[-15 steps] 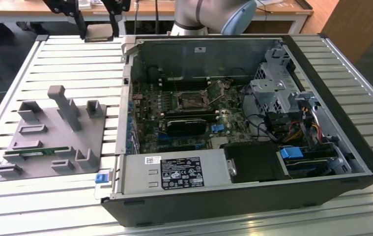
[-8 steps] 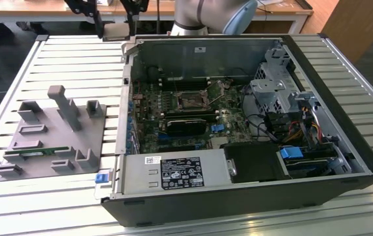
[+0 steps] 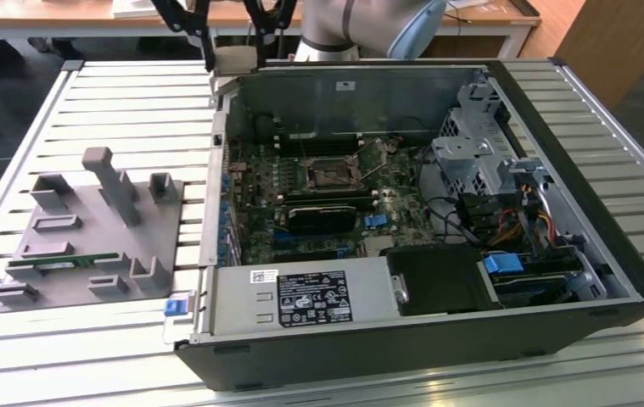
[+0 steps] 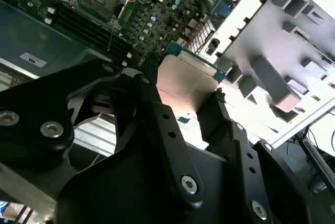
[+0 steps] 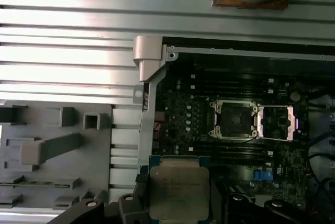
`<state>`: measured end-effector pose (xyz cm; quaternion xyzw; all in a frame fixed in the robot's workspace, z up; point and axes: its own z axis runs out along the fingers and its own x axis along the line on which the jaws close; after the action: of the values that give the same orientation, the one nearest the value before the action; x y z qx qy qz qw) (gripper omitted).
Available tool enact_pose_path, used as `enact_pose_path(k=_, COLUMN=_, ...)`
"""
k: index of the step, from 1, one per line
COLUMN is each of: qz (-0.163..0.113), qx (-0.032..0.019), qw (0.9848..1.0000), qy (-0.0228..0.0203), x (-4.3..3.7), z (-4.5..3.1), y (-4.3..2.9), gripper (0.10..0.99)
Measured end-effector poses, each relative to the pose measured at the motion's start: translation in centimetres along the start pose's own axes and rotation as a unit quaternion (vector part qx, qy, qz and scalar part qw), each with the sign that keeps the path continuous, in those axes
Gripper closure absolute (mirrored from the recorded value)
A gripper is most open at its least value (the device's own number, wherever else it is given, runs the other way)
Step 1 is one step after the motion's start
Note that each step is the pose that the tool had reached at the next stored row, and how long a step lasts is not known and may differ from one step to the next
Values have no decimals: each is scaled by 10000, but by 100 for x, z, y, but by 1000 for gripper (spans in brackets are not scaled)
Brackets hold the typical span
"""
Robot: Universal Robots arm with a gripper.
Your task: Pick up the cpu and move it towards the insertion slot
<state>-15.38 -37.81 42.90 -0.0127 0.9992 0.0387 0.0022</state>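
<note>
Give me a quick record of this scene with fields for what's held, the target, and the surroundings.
held: flat square silvery chip with teal rim, clamped in the black hand
target: square dark socket with shiny metal bracket, empty, bracket open
chip position: above the computer case's edge, apart from the socket
container: open black computer case on slatted metal table
beside case: grey plastic fixture block

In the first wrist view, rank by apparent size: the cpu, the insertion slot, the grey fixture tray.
1. The grey fixture tray, though cut off at the picture's edge.
2. The cpu, held in the gripper; nearness to the camera inflates it.
3. The insertion slot.
</note>
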Motion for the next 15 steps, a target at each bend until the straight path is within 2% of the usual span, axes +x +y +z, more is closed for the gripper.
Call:
enact_pose_path(k=3, qz=1, qx=0, qw=10000, qy=0, x=-109, z=43, y=59, gripper=541)
enact_pose_path(k=6, qz=0, qx=0, qw=10000, qy=0, x=-213, z=70, y=85, gripper=541)
enact_pose_path(k=15, qz=0, qx=0, qw=10000, qy=0, x=-373, z=111, y=81, gripper=541)
